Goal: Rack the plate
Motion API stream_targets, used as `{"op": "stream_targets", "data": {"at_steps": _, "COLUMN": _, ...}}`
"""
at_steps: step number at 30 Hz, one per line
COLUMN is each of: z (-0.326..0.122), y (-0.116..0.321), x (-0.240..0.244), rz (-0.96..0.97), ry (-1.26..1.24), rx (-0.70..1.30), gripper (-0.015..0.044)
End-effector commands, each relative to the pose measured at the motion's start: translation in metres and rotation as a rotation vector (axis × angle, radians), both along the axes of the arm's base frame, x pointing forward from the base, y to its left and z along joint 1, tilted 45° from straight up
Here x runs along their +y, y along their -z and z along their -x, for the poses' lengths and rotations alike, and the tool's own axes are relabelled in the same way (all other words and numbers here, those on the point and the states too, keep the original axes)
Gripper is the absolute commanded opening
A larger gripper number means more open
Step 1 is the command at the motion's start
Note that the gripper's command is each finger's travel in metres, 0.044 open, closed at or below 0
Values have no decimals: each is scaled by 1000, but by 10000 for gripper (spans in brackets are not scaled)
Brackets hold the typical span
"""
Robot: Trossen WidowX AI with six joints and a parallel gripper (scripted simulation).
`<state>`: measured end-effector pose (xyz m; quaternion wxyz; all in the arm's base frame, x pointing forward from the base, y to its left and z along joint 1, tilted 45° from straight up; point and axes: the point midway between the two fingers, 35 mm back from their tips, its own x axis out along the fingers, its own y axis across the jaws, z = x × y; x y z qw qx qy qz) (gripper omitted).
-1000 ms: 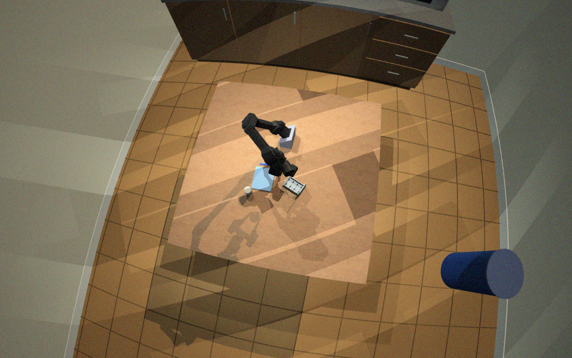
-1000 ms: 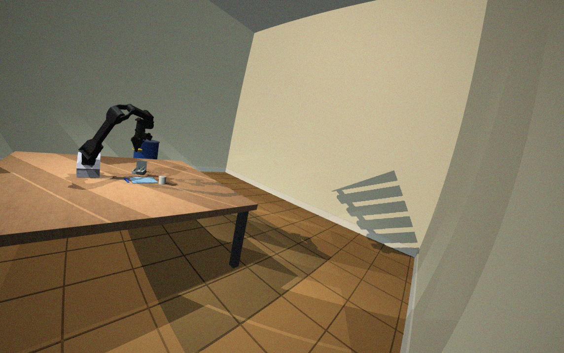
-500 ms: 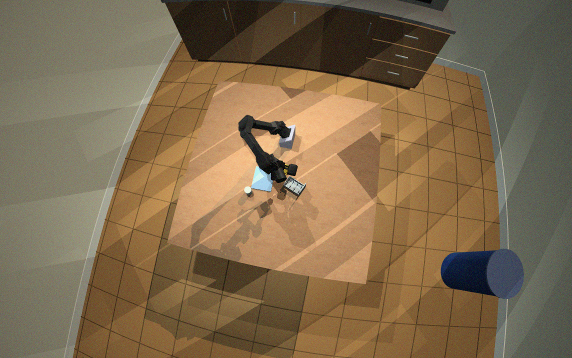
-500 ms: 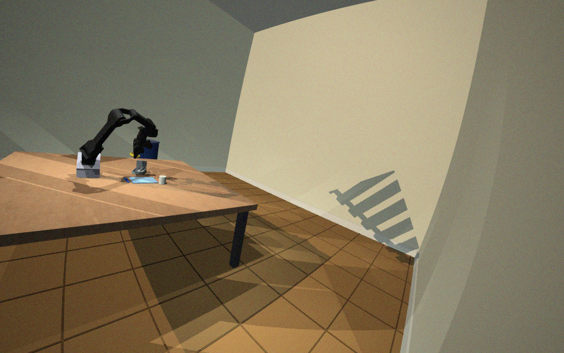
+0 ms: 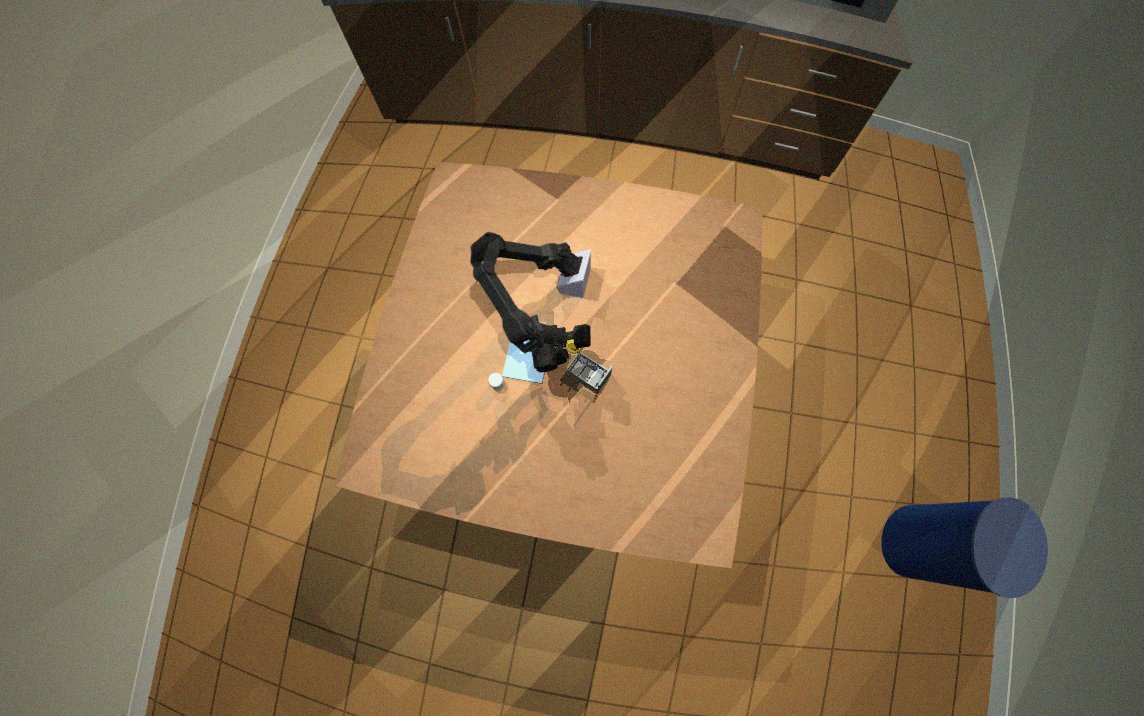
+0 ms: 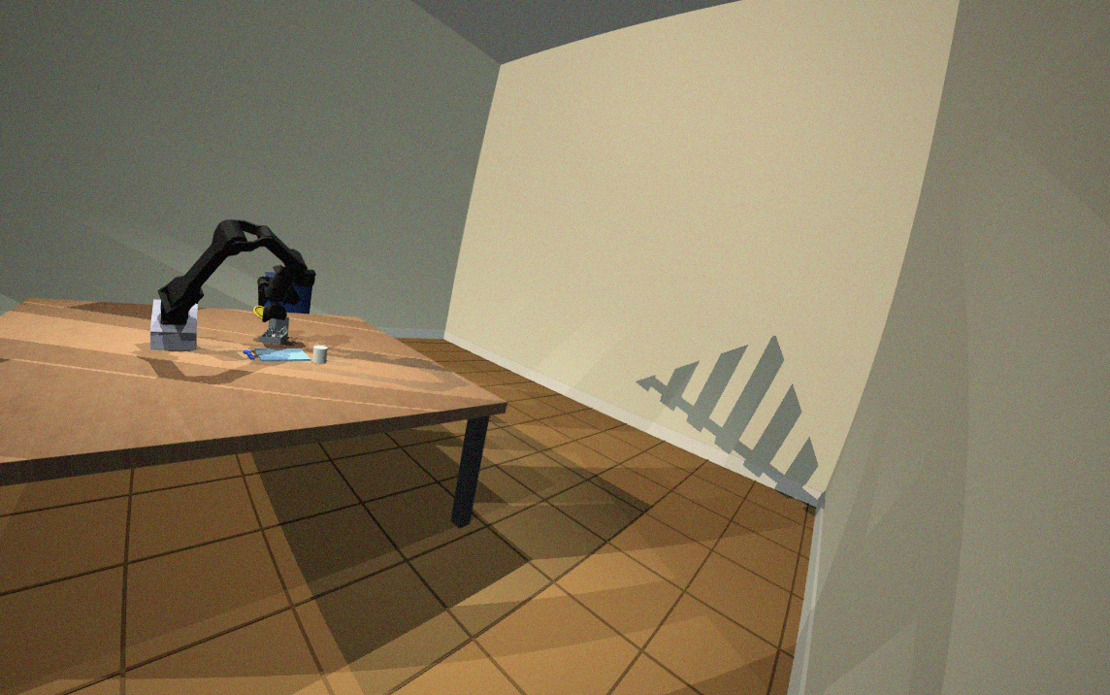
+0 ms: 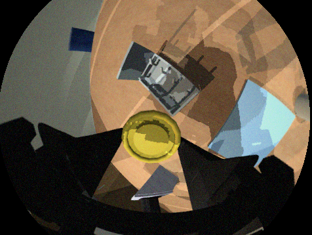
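In the wrist view, a dark blue bin (image 7: 81, 39) was seen far off on the left. Next came the grey dish rack (image 7: 167, 80), set on the wooden table (image 7: 131, 14) with its rails pointing up. Just below it, the yellow plate (image 7: 151, 135) was held up in the air, clamped between the jaws of the gripper (image 7: 148, 153), so it could be carried over to a slot. It was not yet in the rack. It probably had to be tipped on its edge first. To the right, a light blue mat (image 7: 254, 123) was laid flat, and a small white cup (image 7: 303, 106) was seen at the edge.
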<state>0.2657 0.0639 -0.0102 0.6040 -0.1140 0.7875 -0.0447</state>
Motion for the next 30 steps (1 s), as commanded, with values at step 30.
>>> {"op": "stream_targets", "data": {"at_steps": 30, "z": -5, "y": 31, "x": -28, "rz": -630, "ry": -546, "rx": -198, "gripper": 0}}
